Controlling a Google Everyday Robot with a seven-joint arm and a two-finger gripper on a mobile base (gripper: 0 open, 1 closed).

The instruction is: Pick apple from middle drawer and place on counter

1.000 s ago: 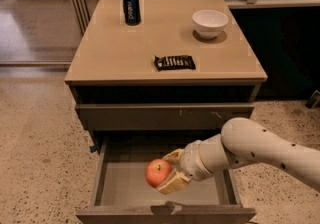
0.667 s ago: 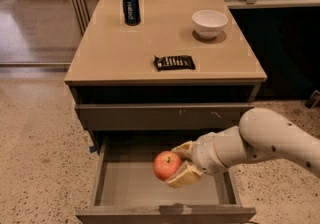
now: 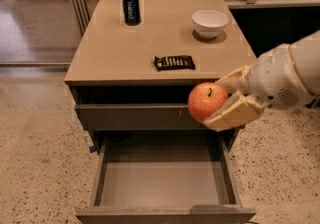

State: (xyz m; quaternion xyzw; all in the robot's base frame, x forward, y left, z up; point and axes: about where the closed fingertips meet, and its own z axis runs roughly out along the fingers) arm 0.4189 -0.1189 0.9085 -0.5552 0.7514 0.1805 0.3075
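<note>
The pincer point(image 3: 220, 103) is on the right side of the frame, about halfway down. It is clamped on the apple point(image 3: 207, 101), with one finger above it and one below.

The apple hangs in the air. It is above the open middle drawer point(image 3: 160, 183) at the bottom of the frame, and it touches nothing but the pincer. The drawer has nothing in it. The apple sits in front of the cabinet, just under the front edge of the tan surface point(image 3: 115, 48).

So the picking part looks done. The step in hand is carrying the apple to the surface.

Next, the arm likely needs to go up a bit more so the apple clears the front edge. Then it needs to move toward the top of the frame, over the surface.

A dark snack bar point(image 3: 173, 62) lies near the front edge. A white bowl point(image 3: 210, 22) and a blue can point(image 3: 131, 6) stand farther back. There is bare room between them. The pincer should set the apple down there softly and then let go, or the round apple might roll.
</note>
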